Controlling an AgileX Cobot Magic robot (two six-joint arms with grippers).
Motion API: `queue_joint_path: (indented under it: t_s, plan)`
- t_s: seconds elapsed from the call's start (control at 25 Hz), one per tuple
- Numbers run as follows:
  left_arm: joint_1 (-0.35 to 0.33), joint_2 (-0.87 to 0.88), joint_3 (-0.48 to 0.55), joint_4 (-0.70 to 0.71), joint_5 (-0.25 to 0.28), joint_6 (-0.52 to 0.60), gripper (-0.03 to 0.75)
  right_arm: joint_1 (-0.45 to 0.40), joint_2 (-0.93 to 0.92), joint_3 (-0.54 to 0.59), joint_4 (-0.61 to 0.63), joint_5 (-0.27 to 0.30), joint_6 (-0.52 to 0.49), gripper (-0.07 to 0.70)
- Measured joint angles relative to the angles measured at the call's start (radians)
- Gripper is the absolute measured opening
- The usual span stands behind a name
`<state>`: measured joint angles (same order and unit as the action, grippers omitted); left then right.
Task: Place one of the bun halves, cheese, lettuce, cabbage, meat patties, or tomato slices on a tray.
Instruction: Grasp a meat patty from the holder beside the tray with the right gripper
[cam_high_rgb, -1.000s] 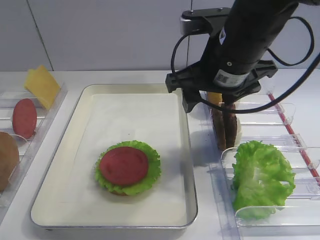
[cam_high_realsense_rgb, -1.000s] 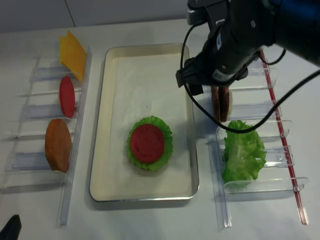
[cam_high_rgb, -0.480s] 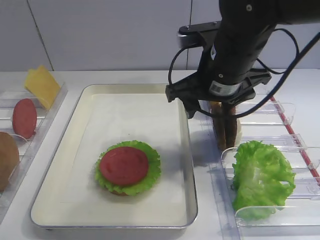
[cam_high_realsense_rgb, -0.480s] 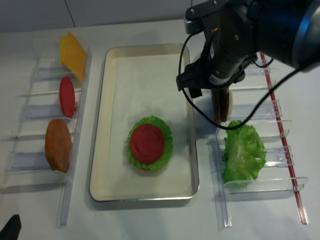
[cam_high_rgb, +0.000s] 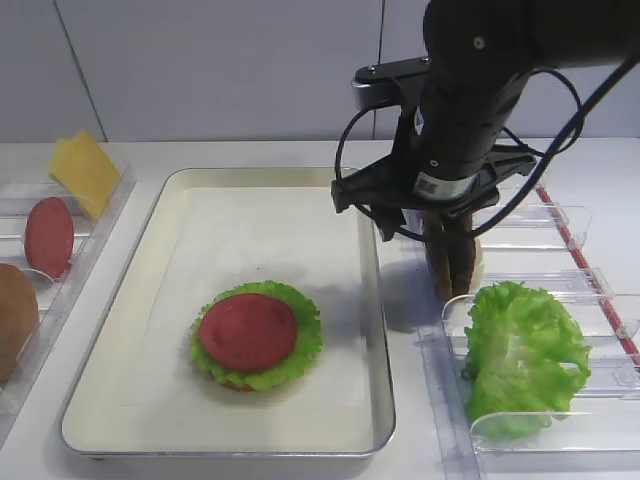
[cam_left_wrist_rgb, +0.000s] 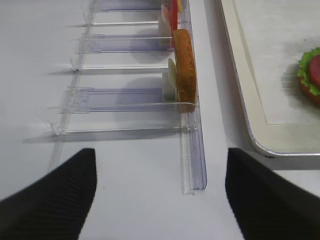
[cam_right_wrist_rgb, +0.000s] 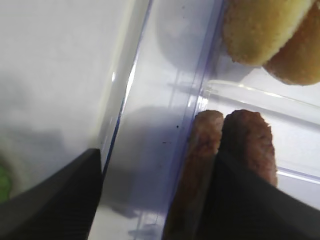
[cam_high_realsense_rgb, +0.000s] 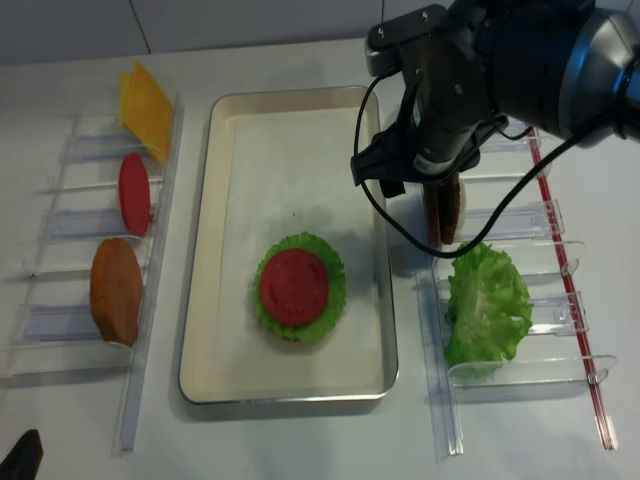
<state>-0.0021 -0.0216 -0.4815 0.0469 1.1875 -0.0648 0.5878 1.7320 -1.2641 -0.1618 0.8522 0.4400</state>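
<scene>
In the exterior high view the right gripper (cam_high_rgb: 446, 222) has sunk a little in the last second onto the two dark brown, grainy round meat patties (cam_high_rgb: 452, 262), which stand on edge in the clear plastic rack (cam_high_rgb: 520, 232) just right of the cream, metal-rimmed rectangular tray (cam_high_rgb: 150, 240). On the tray, the red tomato slice (cam_high_rgb: 247, 331) on ruffled green lettuce (cam_high_rgb: 303, 345) is unmoved.

The right wrist view shows the pincer released but narrowing. Its dark fingers (cam_right_wrist_rgb: 55, 195) stand apart around the left patty, not yet pinching it.

The left wrist view shows the left gripper (cam_left_wrist_rgb: 160, 192) spread and empty beside the left rack's golden-tan bun half (cam_left_wrist_rgb: 183, 65).

The realsense view confirms that both patties are in their slot. By my judgement a patty is next for the tray, and the grasp is about to start.
</scene>
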Motion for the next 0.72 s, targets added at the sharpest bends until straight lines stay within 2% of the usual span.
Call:
queue_joint_path:
  t_s: [0.52,0.72]
  plan:
    - [0.000,0.000,0.000,0.000,0.000,0.000,0.532,0.000,0.010,0.000,-0.080,0.018,0.062,0.254]
    - [0.000,0.000,0.000,0.000,0.000,0.000,0.533,0.000,0.010,0.000,-0.102,0.028,0.071,0.223]
